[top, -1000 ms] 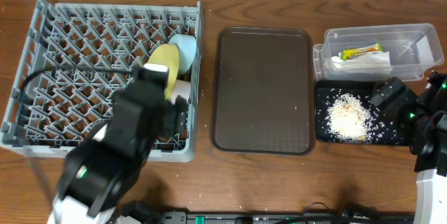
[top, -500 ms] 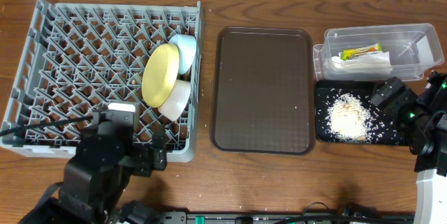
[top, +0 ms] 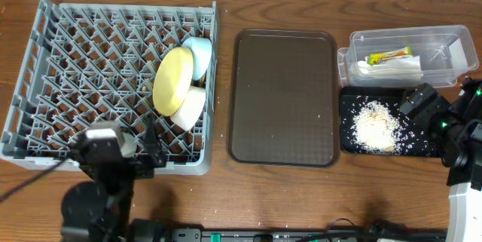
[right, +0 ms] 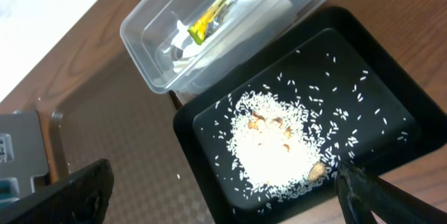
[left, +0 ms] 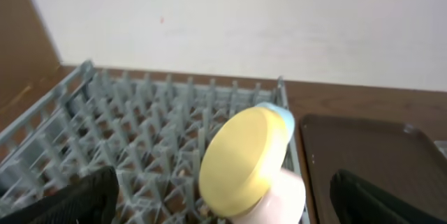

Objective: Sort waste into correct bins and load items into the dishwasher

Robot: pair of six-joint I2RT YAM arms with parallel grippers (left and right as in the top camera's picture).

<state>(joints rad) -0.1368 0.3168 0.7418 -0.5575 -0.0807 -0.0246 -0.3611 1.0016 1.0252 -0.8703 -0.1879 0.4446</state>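
The grey dish rack (top: 45, 61) fills the left of the table. Near its right wall the pale-yellow plate (top: 173, 81) stands on edge between the pegs. The light-blue bowl (top: 200, 53) is just behind the plate, and the white bowl (top: 190, 108) is tipped on its side against the plate's front. The rest of the rack's lattice shows bare pegs, except for a small pale round object (top: 125, 145) at the front edge, too hidden by the arm to name. On the right, the clear plastic tub (top: 444, 35) holds the green-and-orange snack wrapper (top: 389, 56), which lies on the crumpled white napkin (top: 399, 67). Touching the tub's near side, the black tray (top: 346, 144) carries a heap of rice-like crumbs (top: 374, 125) with loose grains scattered around it. The brown serving tray (top: 282, 99) lies between the rack and the two bins. The left arm (top: 105, 163) is moving, raised high above the rack's front edge. In the left wrist view the left gripper (left: 223, 175) faces the plate across the rack, its fingers (left: 77, 199) spread wide and holding nothing. The right arm (top: 440, 117) rests at the black tray's right end. The right gripper (right: 225, 172) hangs over the tray with its fingers (right: 70, 192) far apart and empty, framing the crumbs.
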